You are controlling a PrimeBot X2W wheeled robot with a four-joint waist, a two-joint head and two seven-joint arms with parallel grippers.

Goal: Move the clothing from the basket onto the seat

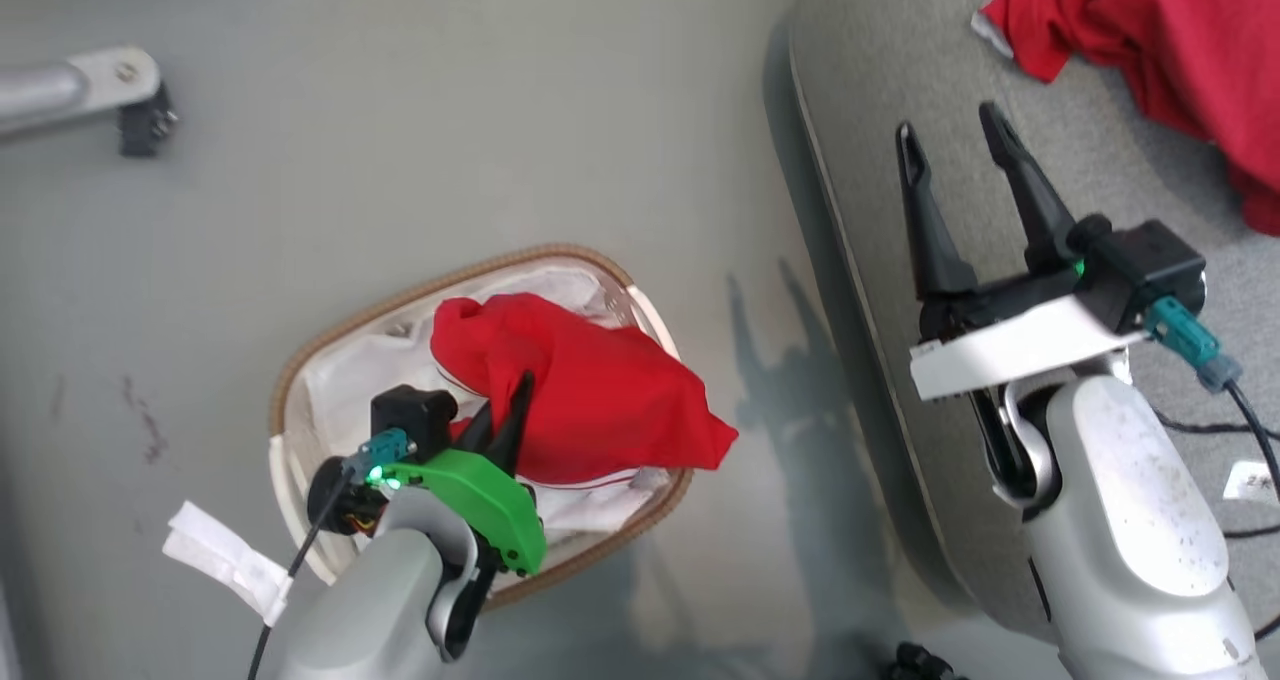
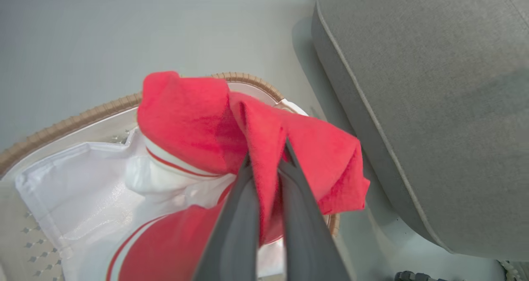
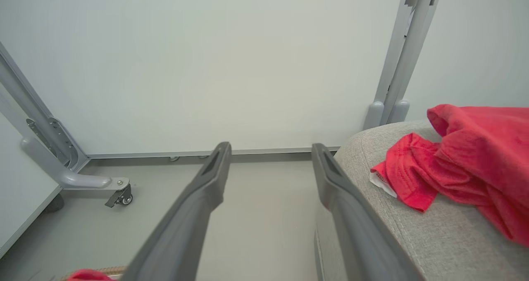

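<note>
Listener: Basket and seat; where do they sit?

Describer: Oval basket with brown woven rim and white liner stands on grey floor at near left; grey fabric seat takes up the right side, apart from the basket, with bare floor between them.

Listener: And the clothing?

Describer: One red garment with white trim bulges up out of the basket, a corner hanging past its right rim; a second red garment lies crumpled on the seat at far right.

Listener: What are the claws doing?

Describer: Left gripper reaches into the basket, dark fingers clenched on a fold of the red garment there; right gripper hovers over the seat's left edge, fingers spread wide, grasping nothing; a metal leg with a caster shows at far left.
</note>
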